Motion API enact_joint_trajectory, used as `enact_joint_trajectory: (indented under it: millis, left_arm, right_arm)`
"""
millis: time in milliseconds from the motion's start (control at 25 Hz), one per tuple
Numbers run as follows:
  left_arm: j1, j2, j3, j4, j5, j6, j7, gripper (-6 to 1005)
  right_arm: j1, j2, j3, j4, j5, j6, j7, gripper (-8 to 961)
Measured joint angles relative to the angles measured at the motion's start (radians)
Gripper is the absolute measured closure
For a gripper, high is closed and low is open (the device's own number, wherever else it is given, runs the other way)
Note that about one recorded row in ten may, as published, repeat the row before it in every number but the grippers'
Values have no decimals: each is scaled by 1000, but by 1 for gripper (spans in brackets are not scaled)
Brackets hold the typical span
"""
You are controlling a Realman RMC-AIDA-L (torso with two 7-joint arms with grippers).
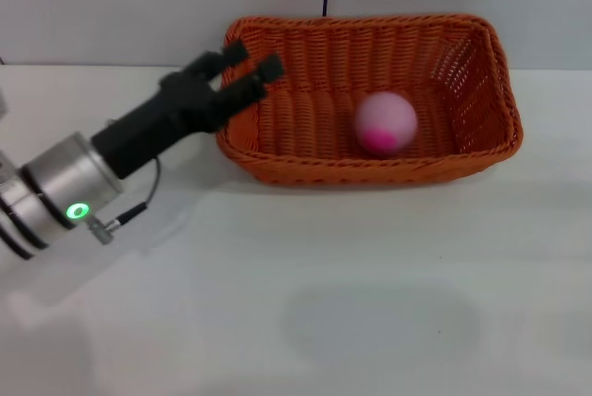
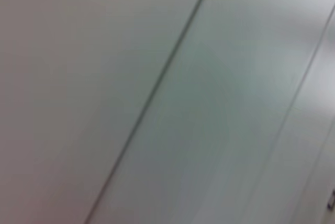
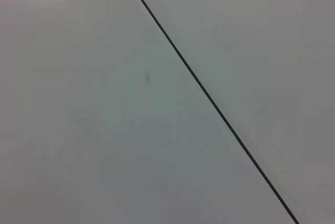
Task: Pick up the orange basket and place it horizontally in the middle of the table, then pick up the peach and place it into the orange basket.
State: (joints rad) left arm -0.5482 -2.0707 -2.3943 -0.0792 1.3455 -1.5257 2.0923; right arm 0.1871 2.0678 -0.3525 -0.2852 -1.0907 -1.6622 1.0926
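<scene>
The basket (image 1: 370,100) lies on the surface (image 1: 305,294) toward the far edge, somewhat right of centre, with its long axis running left to right across the head view. The peach (image 1: 387,122) sits inside it on the woven floor, a little right of the basket's middle, apart from every wall.

The left gripper (image 1: 248,65) reaches in from the robot's left and hangs at the basket's left end, over the rim's left side. Its two dark fingers (image 1: 269,68) are spread apart with a clear gap between them and grasp nothing; whether a fingertip brushes the rim cannot be told from above. The peach lies to the right of these fingers, well apart from them, down in the basket.

The right gripper does not appear in the head view, and neither wrist view shows anything but a plain wall with a dark seam.

Judged from how things lie, both placements look done: basket horizontal, peach inside. The left arm is the nearer one, and any coming move seems to be a retreat leftward, clear of the rim.
</scene>
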Motion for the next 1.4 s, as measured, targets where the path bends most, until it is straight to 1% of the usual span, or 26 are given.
enact_joint_trajectory:
  millis: [80,280,320,360,520,640,680,720,800,880,960,1120,1400]
  left_arm:
    - [23,0,0,-3,-39,-34,9,198]
    - [112,-2,-1,-10,-228,-189,88,198]
    - [143,-2,-1,-10,-290,-234,109,198]
    - [143,-2,-1,-10,-290,-234,109,198]
    - [209,1,-1,-11,-439,-289,132,198]
    - [209,1,-1,-11,-439,-289,132,198]
    - [251,3,0,-17,-547,-302,151,198]
    - [275,4,0,-26,-589,-307,157,198]
    - [275,4,0,-26,-589,-307,157,198]
    - [306,5,0,-39,-657,-313,174,198]
    - [314,5,0,-39,-683,-315,178,198]
    - [318,5,0,-39,-695,-315,178,198]
    - [318,5,0,-39,-699,-310,179,198]
  right_arm:
    - [0,1,3,1,0,0,0,395]
    - [0,3,10,15,3,-1,-1,395]
    - [0,3,11,16,4,-1,-2,395]
    - [0,3,11,16,5,-1,-2,395]
    - [-3,3,26,17,8,-1,-5,395]
    - [-5,4,37,18,8,-1,-5,395]
    - [-7,4,40,18,8,-1,-5,395]
    - [-10,4,42,18,8,-1,-6,395]
    - [-12,4,46,19,8,-1,-6,395]
    - [-13,5,60,25,9,-1,-6,395]
    - [-14,5,79,32,9,-1,-6,395]
    - [-16,4,111,45,9,-1,-6,395]
    - [-17,4,118,50,9,8,-7,395]
